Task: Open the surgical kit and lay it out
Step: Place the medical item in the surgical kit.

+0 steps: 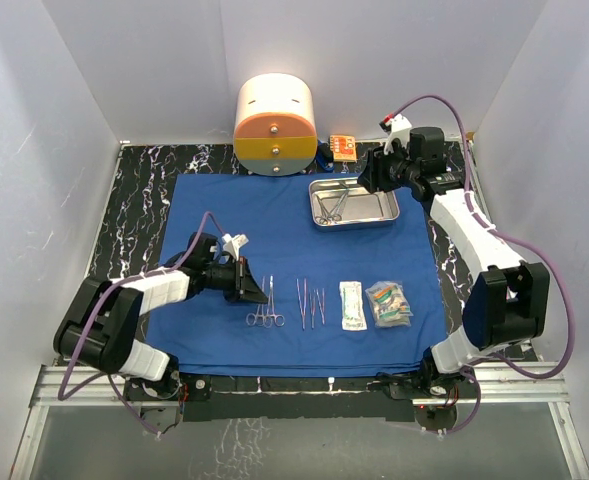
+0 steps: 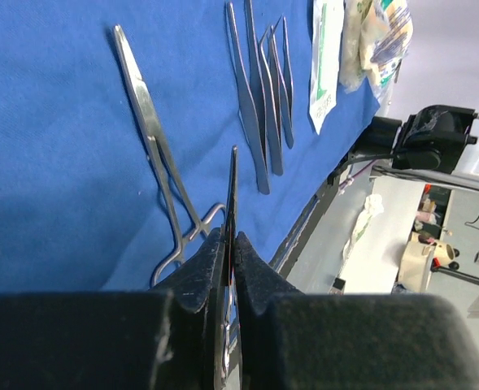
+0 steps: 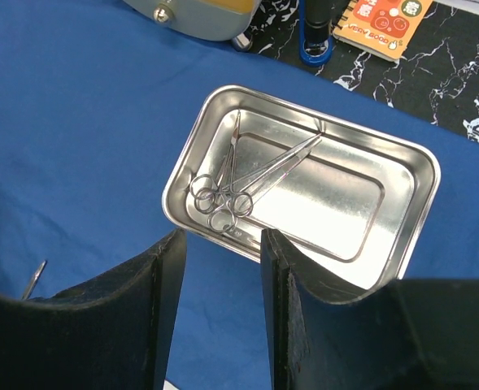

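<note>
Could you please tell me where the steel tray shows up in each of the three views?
Top external: the steel tray sits right of centre, toward the far edge of the blue cloth.
Left wrist: not in it.
Right wrist: the steel tray fills the centre, ring-handled instruments inside.
Shared landmark: the blue cloth, in all three views.

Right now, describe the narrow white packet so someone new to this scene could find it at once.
On the royal-blue cloth, follow the row of items along the near edge. The narrow white packet lies right of the thin steel tweezers. Unlike the crumpled clear packet on its right, full of coloured contents, it is flat, slim and white.
</note>
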You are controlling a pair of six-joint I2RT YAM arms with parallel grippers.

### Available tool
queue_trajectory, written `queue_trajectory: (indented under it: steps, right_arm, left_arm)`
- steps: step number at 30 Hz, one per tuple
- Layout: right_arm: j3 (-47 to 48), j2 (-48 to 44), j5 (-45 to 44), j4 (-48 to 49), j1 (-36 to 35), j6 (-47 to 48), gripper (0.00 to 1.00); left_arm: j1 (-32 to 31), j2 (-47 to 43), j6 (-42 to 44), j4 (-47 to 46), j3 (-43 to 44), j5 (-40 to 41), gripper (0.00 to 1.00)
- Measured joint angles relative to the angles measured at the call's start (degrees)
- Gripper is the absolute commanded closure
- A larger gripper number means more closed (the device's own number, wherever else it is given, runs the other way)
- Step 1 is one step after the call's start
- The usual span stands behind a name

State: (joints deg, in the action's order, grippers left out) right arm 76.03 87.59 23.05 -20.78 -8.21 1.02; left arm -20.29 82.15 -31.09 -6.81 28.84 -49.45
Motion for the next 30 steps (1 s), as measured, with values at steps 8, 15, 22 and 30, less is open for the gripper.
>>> queue_trajectory:
  steps: [8, 15, 22, 30]
  right_arm:
    - [0.00, 0.85, 0.26, -0.04, 0.11, 0.00, 0.60]
    - [0.00, 0.85, 0.57, -0.04, 0.11, 0.00, 0.60]
    - [0.00, 0.85, 0.72, -0.04, 0.13, 0.00, 0.60]
    - [0.00, 0.85, 0.85, -0.02, 0.13, 0.00, 0.60]
  left_arm:
    - [-0.59, 4.24, -3.91, -7.41, 1.20, 0.20, 0.94]
    - [-1.86, 6.32, -5.73, -10.67, 2.25, 0.74, 0.92]
    - [-2.49, 7.85, -7.98, -12.92, 2.10, 1.07, 0.90]
    - [-2.71, 8.33, -9.33, -14.49, 0.81, 1.40, 0.88]
